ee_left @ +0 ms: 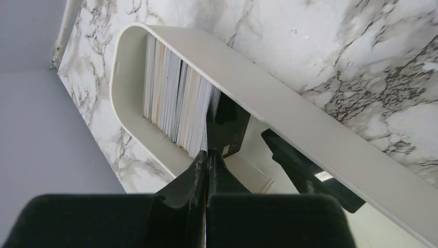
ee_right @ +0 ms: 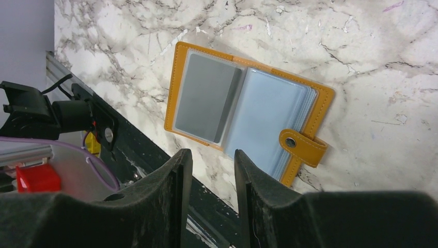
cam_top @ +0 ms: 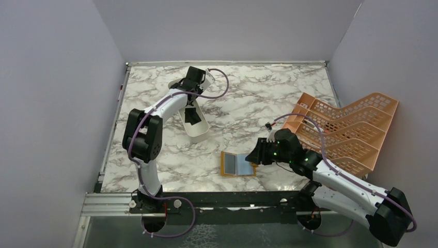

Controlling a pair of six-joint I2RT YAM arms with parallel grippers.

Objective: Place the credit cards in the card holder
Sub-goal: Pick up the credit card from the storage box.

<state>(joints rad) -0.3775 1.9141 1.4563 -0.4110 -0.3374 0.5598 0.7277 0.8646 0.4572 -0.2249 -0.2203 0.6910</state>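
The left arm [cam_top: 155, 111] is stretched from its base toward 1 o'clock. Its elbow is raised and its wrist is bent back, so that the left gripper [ee_left: 206, 157] is pointed down into the white tray [ee_left: 289, 103] on the far left part of the worktop [cam_top: 248, 98]. This gripper is closed, finger pressed against finger. Its tips are set at the lower edge of a black card [ee_left: 230, 124], which stands tilted just beside a stack of cards [ee_left: 175, 103] packed on edge in the tray's rounded end. Whether the black card is actually pinched cannot be told.

The right arm [cam_top: 341, 183] is held low and extended from its base toward 10 o'clock, with the orange rack [cam_top: 351, 129] behind it at 3 o'clock. The right gripper [ee_right: 212, 155] is held open and empty above the worktop's near edge, just beside the holder [ee_right: 248, 111], at its 3 o'clock. The holder is laid open and flat at 6 o'clock on the worktop, well apart from the tray. A grey card [ee_right: 206, 98] is seen in its left panel, pale blue sleeves are fanned on the right, and the snap strap [ee_right: 303, 147] is folded inward.
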